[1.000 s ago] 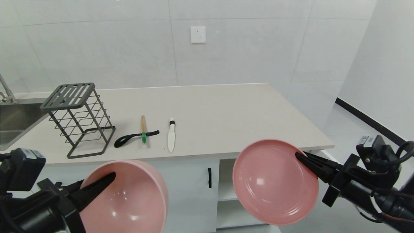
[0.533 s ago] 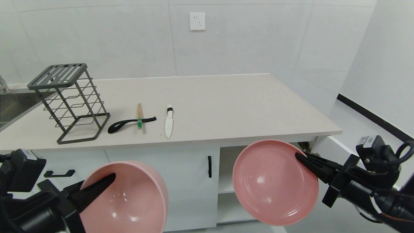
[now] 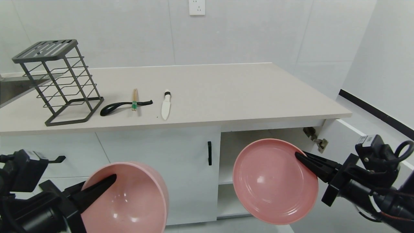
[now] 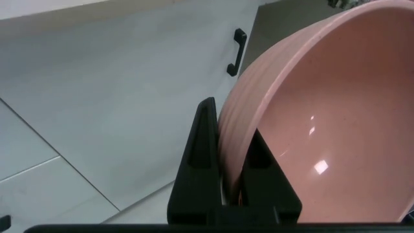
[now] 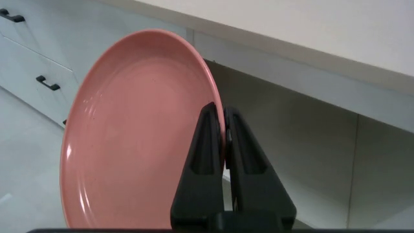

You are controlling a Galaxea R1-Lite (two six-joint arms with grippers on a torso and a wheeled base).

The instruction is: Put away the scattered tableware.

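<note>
Tableware, five items counted, two held and three on the countertop.

- Pink bowl, one. Carried off the counter, in front of the closed cupboard door, tipped on its side with its glossy inside facing out. The left gripper is clamped on the rim, one finger inside the bowl and the other against the ribbed outer wall.
- Pink plate, one. Held on edge in front of the open cupboard compartment, below counter level. The right gripper pinches its rim tightly, one finger on the face and one on the back.
- Black spoon, one. Lies flat near the counter's front edge, just beside the rack.
- Chopsticks, one pair with a green band, lying across the spoon's handle.
- White knife, one, with a dark collar. Lies flat near the chopsticks but apart from them.

Containers:
- Wire rack, one, dark with a slotted top plate. Stands upright at the counter's left end, next to the sink.
- Cupboard compartment: a white shelf shows inside.
</note>
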